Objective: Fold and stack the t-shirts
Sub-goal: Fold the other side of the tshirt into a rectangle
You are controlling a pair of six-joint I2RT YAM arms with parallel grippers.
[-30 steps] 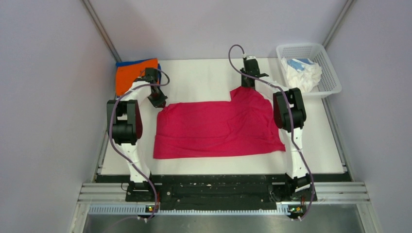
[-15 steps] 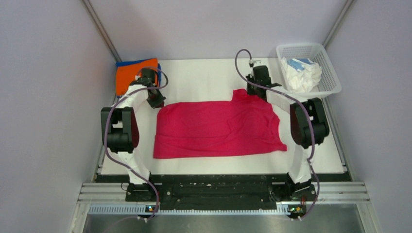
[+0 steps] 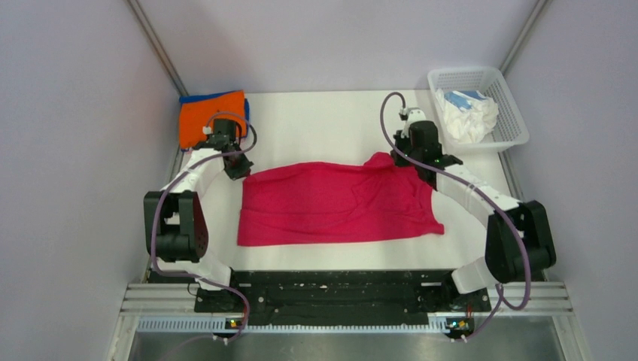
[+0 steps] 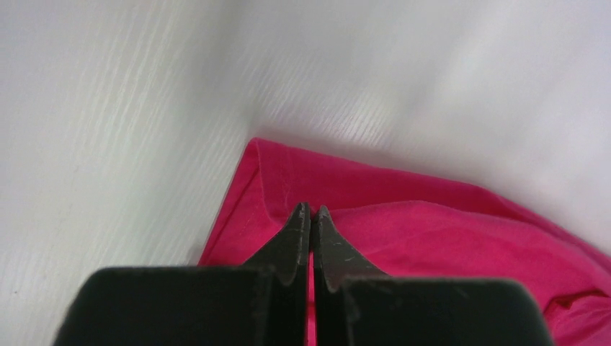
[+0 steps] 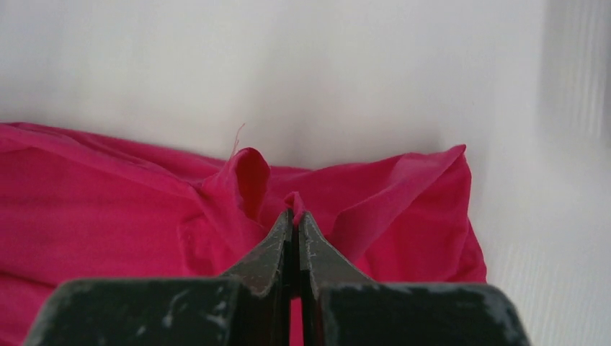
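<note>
Now my left gripper (image 3: 239, 168) and right gripper (image 3: 397, 159) stay clenched on the far corners of the soft crimson-pink cloth t-shirt (image 3: 331, 207). That edge has come nearer, starting the fold.

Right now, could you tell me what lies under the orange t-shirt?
A blue t-shirt: only its edge shows past the far and right sides of the orange t-shirt. The rest is covered, so anything else beneath is hidden.

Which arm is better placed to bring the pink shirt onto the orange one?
Left, probably: left gripper, shut on the pink shirt, is beside the orange shirt; right gripper is farther.
</note>
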